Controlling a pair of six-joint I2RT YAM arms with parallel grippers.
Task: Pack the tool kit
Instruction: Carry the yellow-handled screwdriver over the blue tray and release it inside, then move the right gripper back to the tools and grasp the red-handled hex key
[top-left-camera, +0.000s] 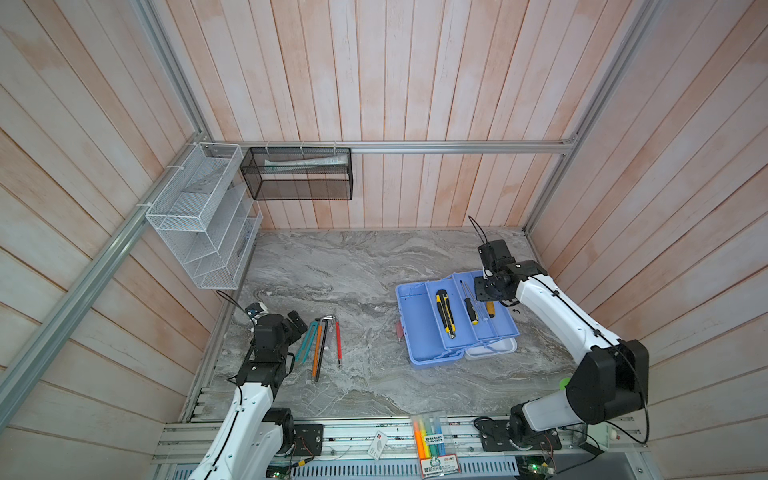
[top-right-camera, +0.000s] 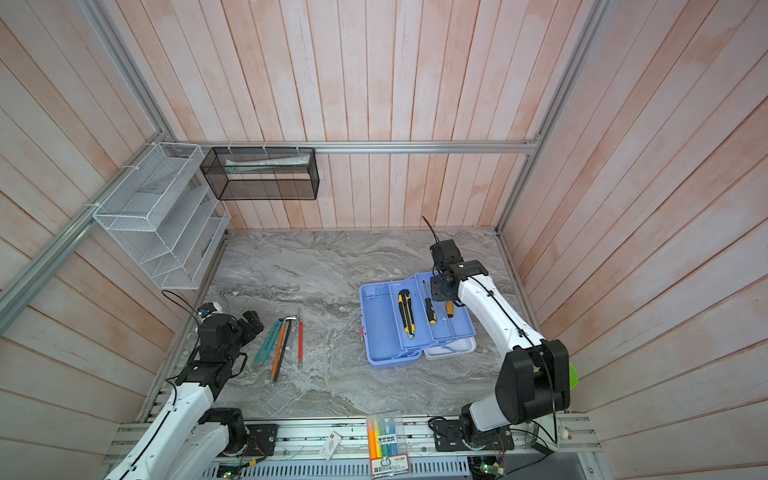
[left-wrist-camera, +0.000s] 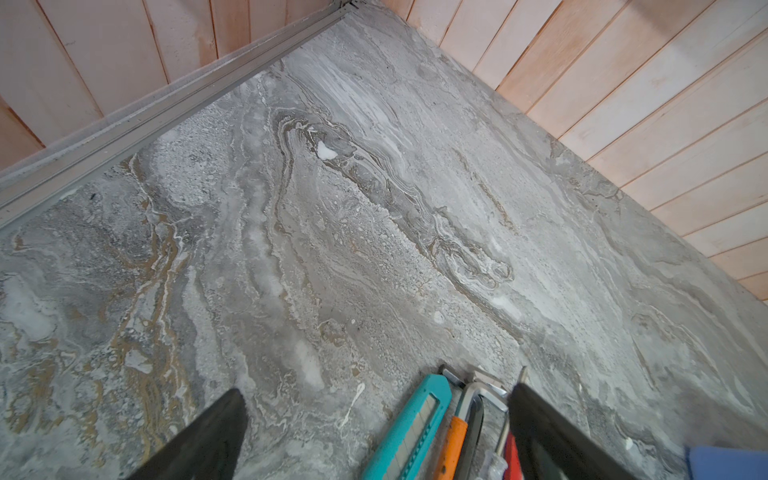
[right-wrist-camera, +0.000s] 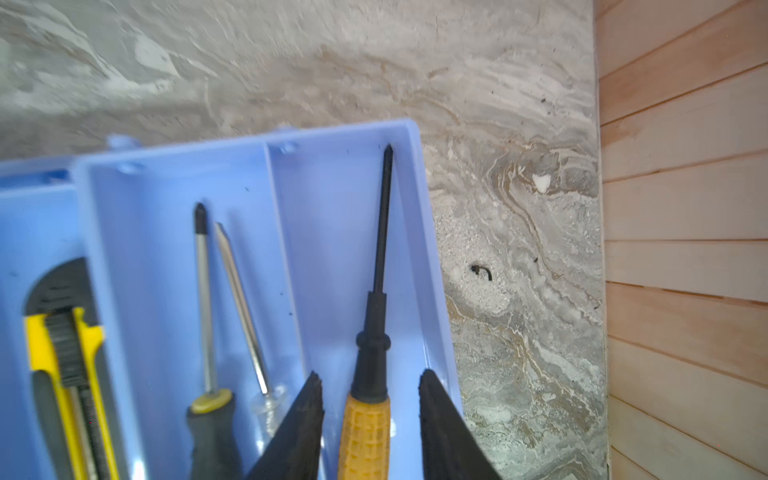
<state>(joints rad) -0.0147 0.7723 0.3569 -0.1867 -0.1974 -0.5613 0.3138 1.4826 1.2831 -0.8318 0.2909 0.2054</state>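
Note:
The tool kit (top-left-camera: 415, 316) (top-right-camera: 378, 316) lies open right of centre, its blue trays spread over the white lid (top-left-camera: 492, 347). The trays hold a yellow-black utility knife (top-left-camera: 445, 313) (right-wrist-camera: 70, 374), a black-handled screwdriver (top-left-camera: 470, 309) (right-wrist-camera: 208, 424), a clear-handled one (right-wrist-camera: 245, 307) and an orange-handled screwdriver (top-left-camera: 491, 308) (right-wrist-camera: 365, 432). My right gripper (top-left-camera: 489, 291) (right-wrist-camera: 370, 374) hangs over the outer tray, open, its fingers either side of the orange handle with gaps. A teal knife (top-left-camera: 305, 340) (left-wrist-camera: 409, 432), an orange tool (top-left-camera: 316, 349), hex keys (top-left-camera: 326, 332) and a red tool (top-left-camera: 338, 343) lie at the left. My left gripper (top-left-camera: 291, 326) (left-wrist-camera: 376, 390) stands wide open beside them.
A clear pack of highlighters (top-left-camera: 434, 440) and a small white box (top-left-camera: 378, 444) sit on the front rail. A white wire rack (top-left-camera: 199, 216) and a black mesh basket (top-left-camera: 299, 174) hang on the walls at back left. A small black curl (right-wrist-camera: 482, 272) lies beside the kit.

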